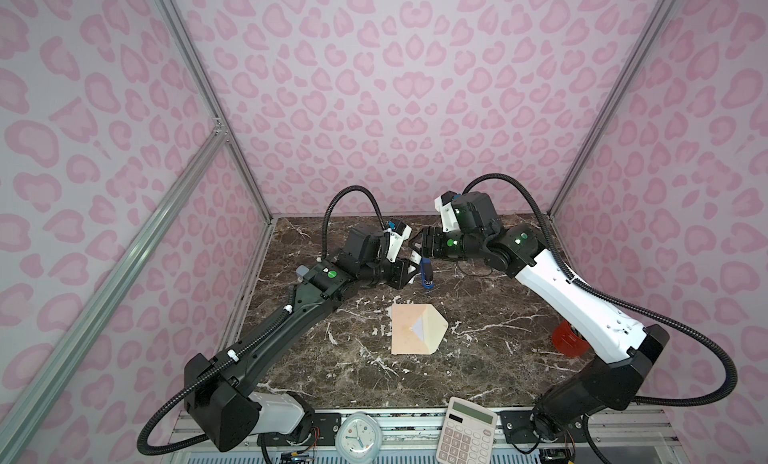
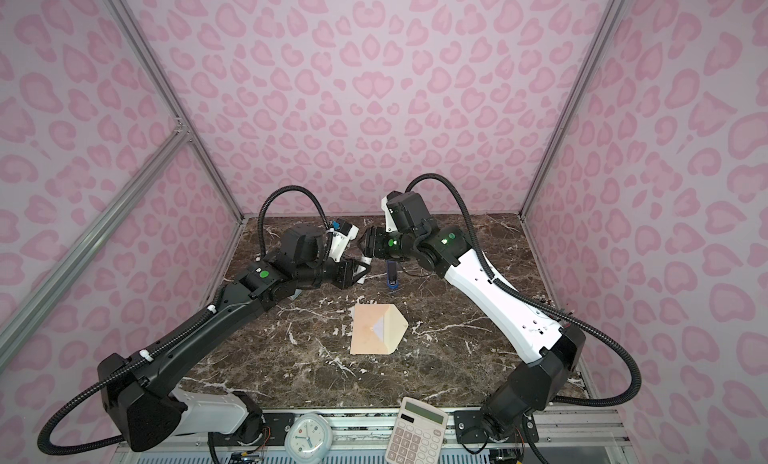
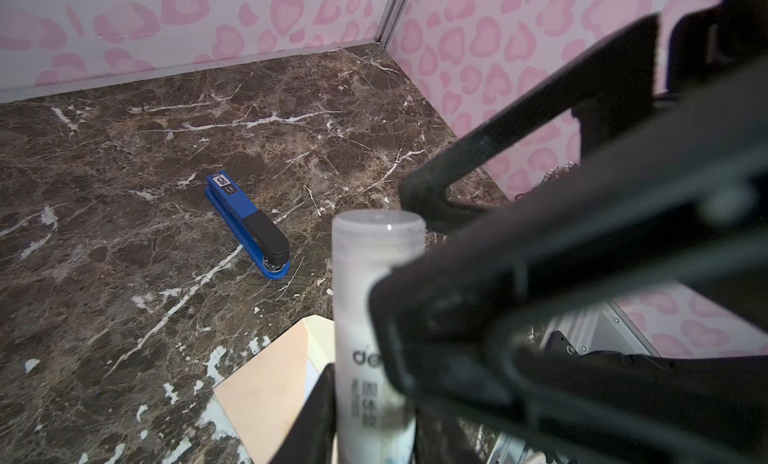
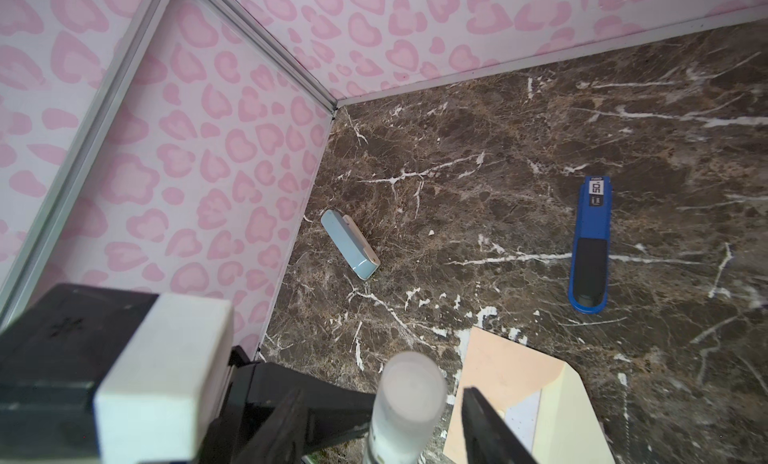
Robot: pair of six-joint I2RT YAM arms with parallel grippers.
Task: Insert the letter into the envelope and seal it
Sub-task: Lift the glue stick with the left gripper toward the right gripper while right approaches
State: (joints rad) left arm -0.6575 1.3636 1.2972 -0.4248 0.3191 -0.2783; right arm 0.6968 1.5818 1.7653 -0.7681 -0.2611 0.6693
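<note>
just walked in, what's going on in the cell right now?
The left gripper is shut on a white glue stick, holding it up over the far middle of the table. The right gripper has its jaws open around the stick's capped end, not yet pinching it. The envelope lies flat nearer the front, flap open, with what looks like the letter showing at its mouth. Insertion looks done; sealing is not.

You have the envelope (image 1: 417, 329) at the middle of the table (image 1: 498, 379), stapler (image 1: 427, 273) just behind it, glue stick (image 3: 357, 308) raised just left of the stapler. Calculator (image 1: 467, 430) and clock (image 1: 357, 437) sit at the front edge, clock to the left.
</note>
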